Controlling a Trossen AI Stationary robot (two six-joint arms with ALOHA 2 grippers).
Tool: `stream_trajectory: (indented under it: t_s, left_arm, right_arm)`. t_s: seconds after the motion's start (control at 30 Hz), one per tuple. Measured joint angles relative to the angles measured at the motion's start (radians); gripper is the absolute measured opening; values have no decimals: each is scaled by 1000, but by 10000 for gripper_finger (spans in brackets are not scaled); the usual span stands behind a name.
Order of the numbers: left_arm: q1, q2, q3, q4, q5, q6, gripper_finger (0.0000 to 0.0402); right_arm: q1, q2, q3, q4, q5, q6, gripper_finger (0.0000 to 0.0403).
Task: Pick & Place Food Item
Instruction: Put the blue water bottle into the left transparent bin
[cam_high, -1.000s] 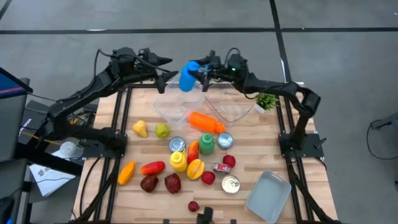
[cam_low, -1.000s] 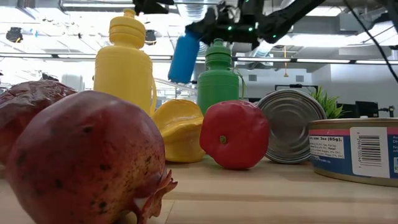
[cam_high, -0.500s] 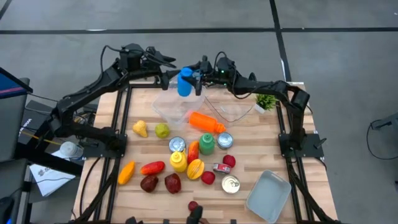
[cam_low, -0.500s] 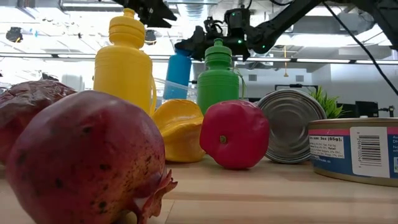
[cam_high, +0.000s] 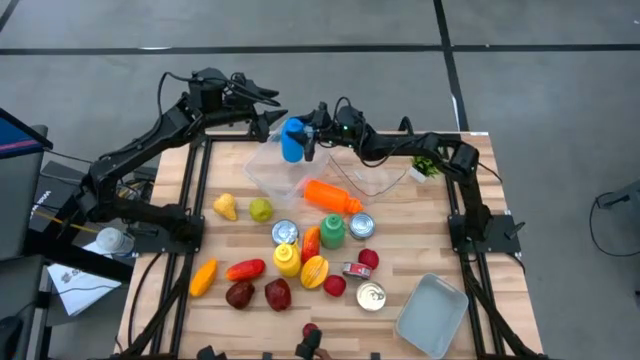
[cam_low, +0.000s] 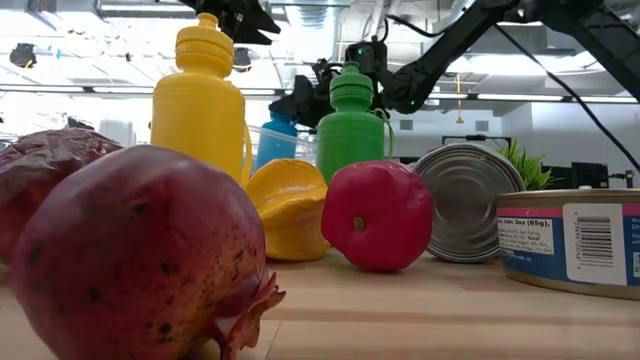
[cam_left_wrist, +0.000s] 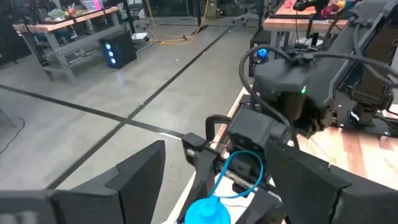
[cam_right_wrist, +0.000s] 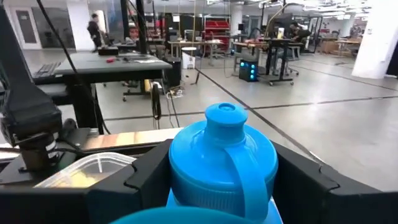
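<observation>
I've got the blue bottle (cam_high: 292, 140) pinched in the right gripper (cam_high: 308, 140), fingers (cam_right_wrist: 298, 180) clamped on either side of the body just below the cap. It hangs at the far edge of the tabletop (cam_high: 420, 235), over the far rim of the left clear container (cam_high: 268, 172).

Left gripper (cam_high: 272, 112) is spread and empty, hovering close beside the bottle on its far-left side. Its wrist view looks right at the right arm's wrist and the bottle cap.

I read this as the handover to the left gripper, before the placing step into the clear container. How I'd run it:
- Bring the bottle in over the middle of the container rather than its rim; the wall is thin and looks like it would tip or slide if nudged.
- Keep the bottle upright, lower slowly, release only once the base is resting.
- Mind the left gripper: it's near enough to clip on any sideways move. I'd bring it in to the bottle and close it first.
- Orange bottle (cam_high: 331, 195) lies across the near edges of both containers, so stay on the far side of it.

Can't tell from here how high the base is above the container floor.
</observation>
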Motion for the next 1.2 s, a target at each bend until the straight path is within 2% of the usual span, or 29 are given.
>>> stream_trajectory:
  t_s: [0.3, 0.43, 0.67, 0.93, 1.03, 1.2]
  left_arm:
    - [7, 6, 0, -44, 13, 0, 268]
    - [6, 34, 0, -38, 113, 2, 268]
    - [10, 129, 0, -79, 300, 122, 268]
    - [88, 176, 0, -93, 329, 136, 268]
    - [126, 180, 0, -99, 373, 140, 267]
    - [131, 192, -6, -102, 409, 175, 252]
  right_arm:
    - [6, -4, 0, -4, 50, 39, 226]
    - [23, -4, 0, -19, 49, 29, 226]
    - [41, -4, 0, -25, 45, 22, 226]
    - [41, -4, 0, -29, 44, 19, 226]
    - [41, -4, 0, -29, 44, 19, 226]
    - [40, -4, 0, -27, 44, 19, 226]
